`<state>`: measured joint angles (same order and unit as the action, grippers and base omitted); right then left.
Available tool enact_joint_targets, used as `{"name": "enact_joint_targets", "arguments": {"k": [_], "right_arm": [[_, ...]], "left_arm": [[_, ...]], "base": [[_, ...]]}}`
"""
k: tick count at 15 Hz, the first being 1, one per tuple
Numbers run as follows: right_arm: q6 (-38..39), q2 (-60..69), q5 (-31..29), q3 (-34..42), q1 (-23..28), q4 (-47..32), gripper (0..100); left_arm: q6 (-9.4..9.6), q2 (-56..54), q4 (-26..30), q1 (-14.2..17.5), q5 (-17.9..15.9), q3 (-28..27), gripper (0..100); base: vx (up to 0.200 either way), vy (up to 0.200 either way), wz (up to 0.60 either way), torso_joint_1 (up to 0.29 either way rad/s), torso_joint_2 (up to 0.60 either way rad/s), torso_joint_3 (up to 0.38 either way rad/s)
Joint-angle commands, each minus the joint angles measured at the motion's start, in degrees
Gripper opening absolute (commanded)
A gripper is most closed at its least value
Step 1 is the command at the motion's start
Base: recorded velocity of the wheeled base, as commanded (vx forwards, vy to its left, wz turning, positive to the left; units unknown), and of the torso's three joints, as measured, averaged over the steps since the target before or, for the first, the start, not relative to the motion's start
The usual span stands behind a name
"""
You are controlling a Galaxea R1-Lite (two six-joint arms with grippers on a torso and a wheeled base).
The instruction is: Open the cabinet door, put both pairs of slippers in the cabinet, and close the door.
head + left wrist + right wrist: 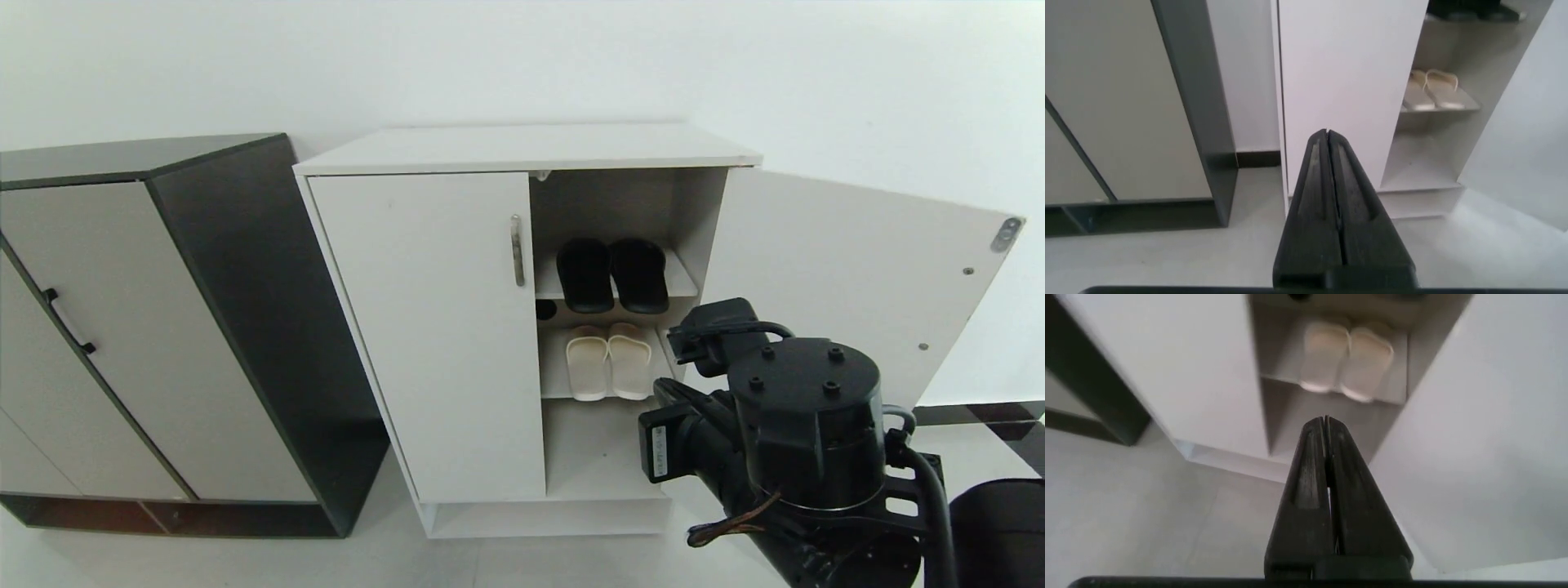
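Closest in is the right pincer (1327, 420), its two fingers pressed together with nothing between them, held low before the open half of the cabinet (522, 147). Ahead of its tips, and apart from them, the cream slippers (608, 362) lie side by side on the middle shelf (551, 367). The black slippers (612, 275) sit one shelf higher, above and beyond the pincer. On the pincer's outer side the right door (849, 278) stands swung wide, near it but not touching. The left pincer (1327, 132) is likewise clenched and empty, hanging over the floor (1167, 253), well apart from the left door (424, 327), which is shut ahead of it. A dark cabinet (229, 310) stands off to its left. By my reading, the opening is done and both pairs are stowed, so only the closing is left: the right door has to be swung round until it meets the frame. The cream pair's ends come close to the shelf's front edge, and I cannot tell whether they clear the door.
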<state>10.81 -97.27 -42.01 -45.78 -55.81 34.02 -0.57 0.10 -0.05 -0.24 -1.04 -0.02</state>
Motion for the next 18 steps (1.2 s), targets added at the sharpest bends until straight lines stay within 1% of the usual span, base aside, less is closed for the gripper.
{"name": "enact_joint_targets", "arguments": {"k": [1, 9, 18], "right_arm": [[0.0, 0.0, 0.0, 0.2, 0.1, -0.1, 0], [0.0, 0.1, 0.0, 0.2, 0.1, -0.1, 0], [0.0, 0.1, 0.0, 0.3, 0.1, -0.1, 0]], "left_arm": [[-0.04, 0.0, 0.0, 0.0, 0.0, 0.0, 0], [-0.04, 0.0, 0.0, 0.0, 0.0, 0.0, 0], [-0.04, 0.0, 0.0, 0.0, 0.0, 0.0, 0]], "base": [[0.0, 0.0, 0.0, 0.085, -0.51, -0.339], [0.0, 0.0, 0.0, 0.14, -0.47, -0.334], [0.0, 0.0, 0.0, 0.191, -0.5, -0.315]]}}
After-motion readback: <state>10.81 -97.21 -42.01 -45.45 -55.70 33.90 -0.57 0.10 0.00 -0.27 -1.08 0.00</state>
